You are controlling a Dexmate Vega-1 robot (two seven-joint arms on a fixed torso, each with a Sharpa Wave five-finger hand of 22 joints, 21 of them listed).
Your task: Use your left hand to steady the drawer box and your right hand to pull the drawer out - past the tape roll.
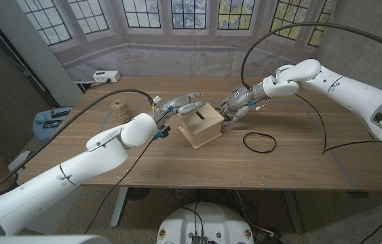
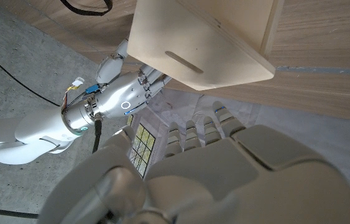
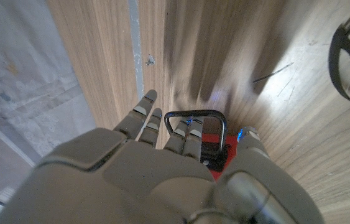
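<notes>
Your left hand (image 1: 180,106) hovered with fingers stretched over the top of the drawer box (image 1: 201,127), holding nothing. Your right hand (image 1: 239,100) reached the box's right side, fingers at a black handle (image 3: 196,116); I cannot tell whether they gripped it. The box was pale wood with a slot on top.

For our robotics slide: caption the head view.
Left hand hovers above the drawer box; right hand reaches its side.

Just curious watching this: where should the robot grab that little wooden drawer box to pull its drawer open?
Best by the black metal loop handle on the small wooden drawer box's right side, approached from the right. The right hand already has fingers at the loop, which probably gives them something to hook.
</notes>
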